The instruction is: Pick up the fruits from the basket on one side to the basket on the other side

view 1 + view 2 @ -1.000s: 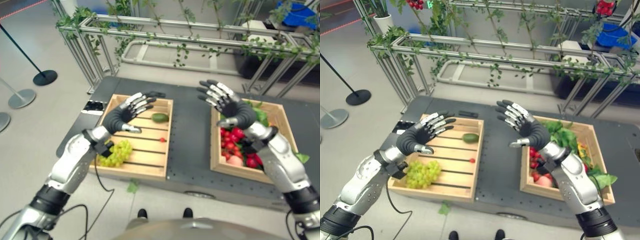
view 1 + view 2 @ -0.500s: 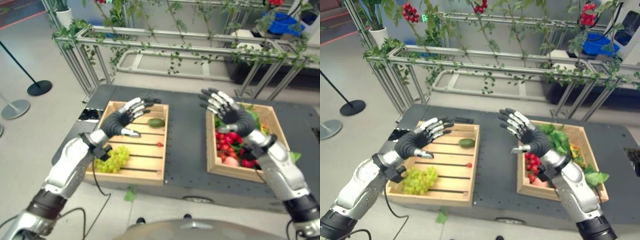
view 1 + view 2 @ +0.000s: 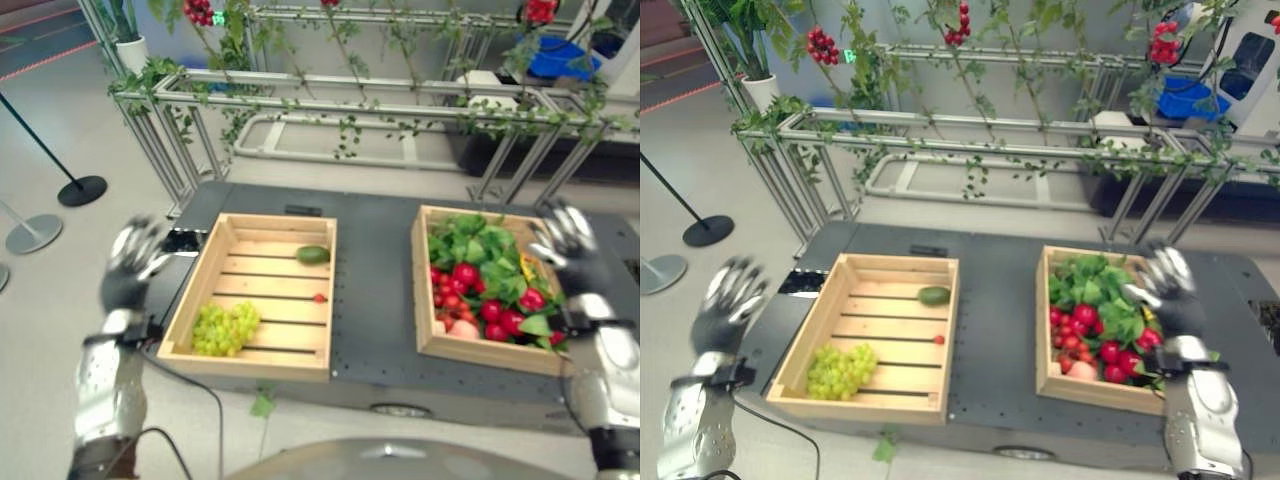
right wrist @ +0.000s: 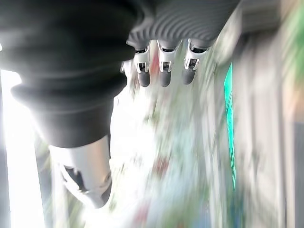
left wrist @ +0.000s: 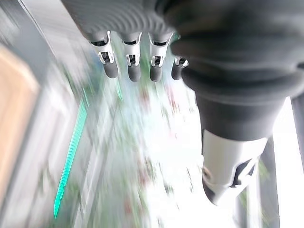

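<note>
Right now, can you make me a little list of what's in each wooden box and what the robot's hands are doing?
Left box: light wooden slatted crate with a bunch of green grapes, a dark green oval fruit and one small red fruit.
Right box: light wooden crate with red round fruits and green leaves.
Left hand: raised beside the left box, fingers straight, holding nothing.
Right hand: raised by the right box's far side, fingers straight, holding nothing.
</note>
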